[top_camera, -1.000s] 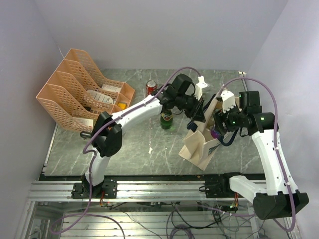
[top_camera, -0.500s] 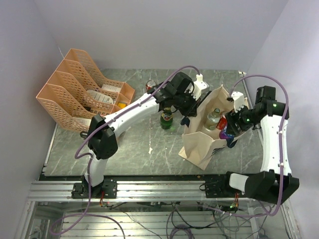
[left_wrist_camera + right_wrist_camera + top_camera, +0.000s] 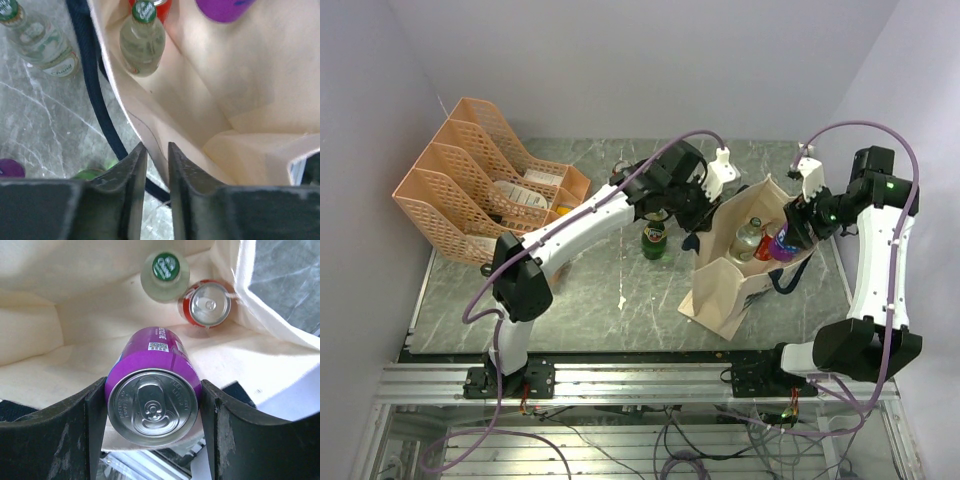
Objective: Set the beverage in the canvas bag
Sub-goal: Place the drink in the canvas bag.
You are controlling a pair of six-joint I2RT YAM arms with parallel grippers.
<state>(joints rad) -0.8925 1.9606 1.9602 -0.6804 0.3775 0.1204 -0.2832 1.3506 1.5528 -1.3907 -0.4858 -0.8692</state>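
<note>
Canvas bag (image 3: 720, 295) is stood open near the table's (image 3: 580, 300) right edge, its rim pinched by the left gripper (image 3: 157, 165). A clear bottle (image 3: 164, 275) and a red can (image 3: 208, 304) are contained inside. A purple can (image 3: 155, 365) is clamped by the right gripper (image 3: 153, 412) above its mouth. Papers (image 3: 520, 195) are kept in orange trays (image 3: 450, 185), far left corner.

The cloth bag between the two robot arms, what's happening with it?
The left tool pinches the rim of the canvas bag, holding it open. The right tool grips a purple can over the opening and has not let go yet. A clear bottle with a green cap and a red can already stand inside. A green bottle stands outside on the table.
</note>
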